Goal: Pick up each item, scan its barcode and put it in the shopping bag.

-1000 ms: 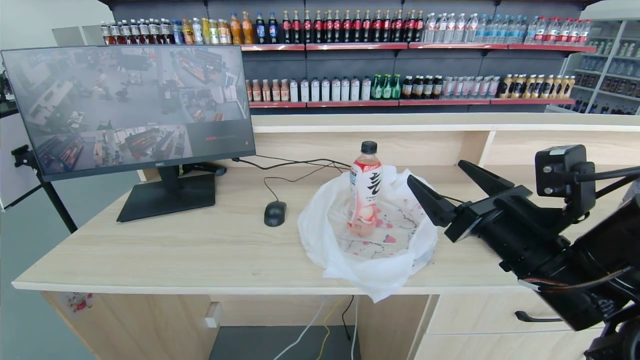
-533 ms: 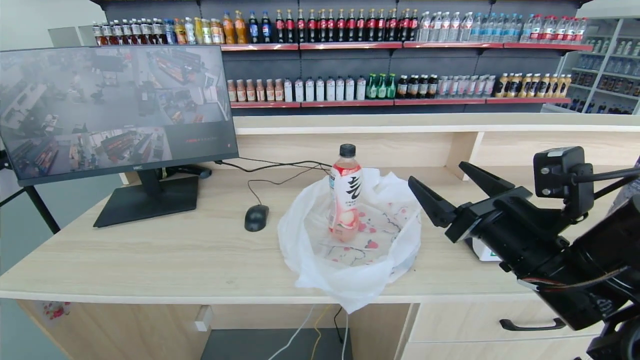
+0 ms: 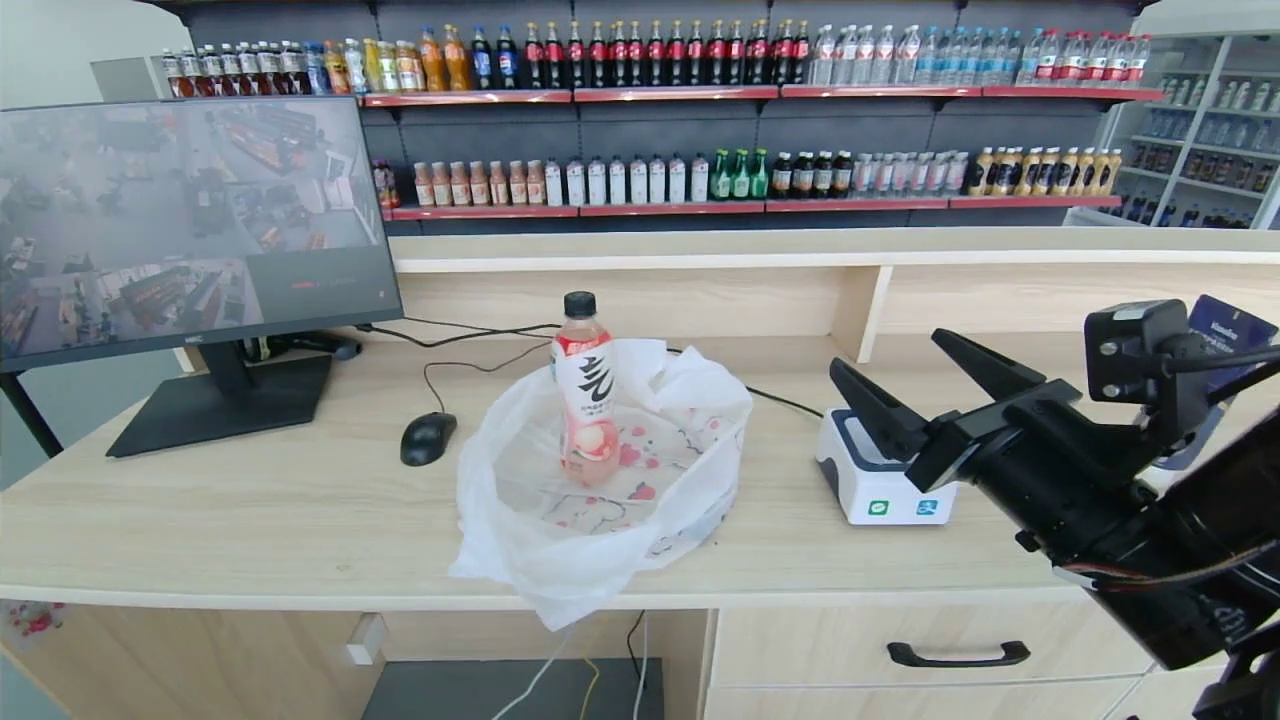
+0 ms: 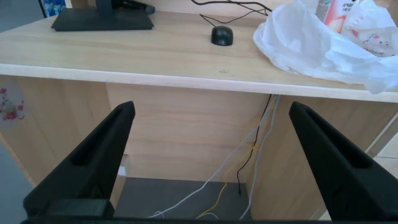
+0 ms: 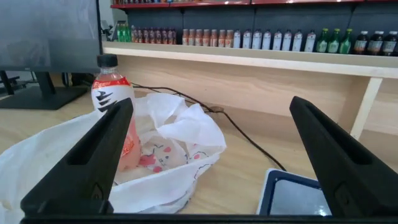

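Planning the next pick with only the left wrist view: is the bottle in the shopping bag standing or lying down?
Observer: Standing upright inside the white shopping bag, the pink drink bottle has its black cap on.
Operator: Where is the scanner?
Observer: The white barcode scanner sits on the counter to the right of the bag, not touching it.
Operator: And the right tool?
Observer: The right tool hangs near the scanner, open and empty.
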Tool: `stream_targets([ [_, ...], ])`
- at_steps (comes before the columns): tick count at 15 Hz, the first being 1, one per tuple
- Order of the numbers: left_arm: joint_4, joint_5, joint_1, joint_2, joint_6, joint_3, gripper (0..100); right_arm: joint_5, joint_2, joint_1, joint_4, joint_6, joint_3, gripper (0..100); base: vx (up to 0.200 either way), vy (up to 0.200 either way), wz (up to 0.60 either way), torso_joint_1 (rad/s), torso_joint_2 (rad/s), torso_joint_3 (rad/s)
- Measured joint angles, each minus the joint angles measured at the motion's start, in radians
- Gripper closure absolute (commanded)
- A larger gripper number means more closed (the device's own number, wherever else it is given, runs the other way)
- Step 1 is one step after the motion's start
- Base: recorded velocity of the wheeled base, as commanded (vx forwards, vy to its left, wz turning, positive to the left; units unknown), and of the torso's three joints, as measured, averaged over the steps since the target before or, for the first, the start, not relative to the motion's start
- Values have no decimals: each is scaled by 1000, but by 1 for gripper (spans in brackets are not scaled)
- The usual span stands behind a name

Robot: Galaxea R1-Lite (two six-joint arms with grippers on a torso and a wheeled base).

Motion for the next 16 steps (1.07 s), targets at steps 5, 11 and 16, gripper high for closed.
stream_targets([
  [5, 0, 0, 0, 0, 0, 0, 0, 0, -1, 0, 0, -1, 1, 0, 0, -200, 0, 1, 1, 3],
  [11, 0, 0, -1, 0, -1, 0, 0, 1, -4, 2, 0, -4, 22, 0, 0, 0, 0, 0, 0, 0],
  [16, 0, 0, 0, 0, 0, 0, 0, 0, -44, -2, 0, -5, 75, 0, -40, 0, 0, 0, 0, 0],
])
